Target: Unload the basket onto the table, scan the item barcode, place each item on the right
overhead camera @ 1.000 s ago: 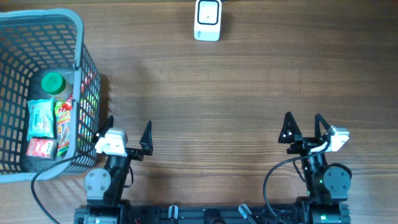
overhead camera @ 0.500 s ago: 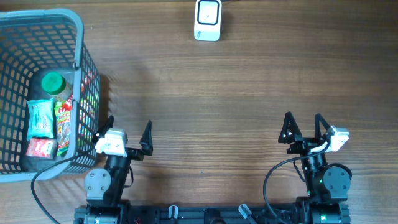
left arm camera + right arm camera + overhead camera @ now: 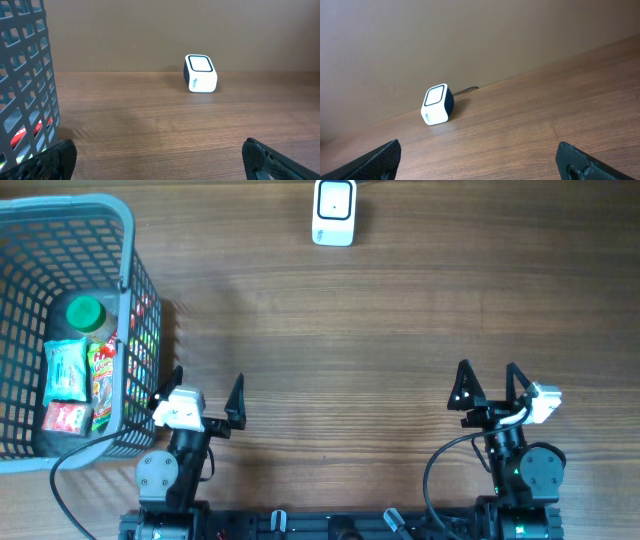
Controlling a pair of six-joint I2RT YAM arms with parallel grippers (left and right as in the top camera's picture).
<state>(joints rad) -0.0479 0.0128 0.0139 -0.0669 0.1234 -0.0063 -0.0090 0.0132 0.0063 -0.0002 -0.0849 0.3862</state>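
Overhead, the left gripper [image 3: 208,380] and right gripper [image 3: 488,370] hover empty with fingers spread at the table's [image 3: 400,310] near edge, the items [image 3: 68,370] lying in the grey basket [image 3: 128,240] far left and the white scanner [image 3: 334,212] at the far edge, while each wrist view shows that scanner standing ahead between wide-apart fingertips.
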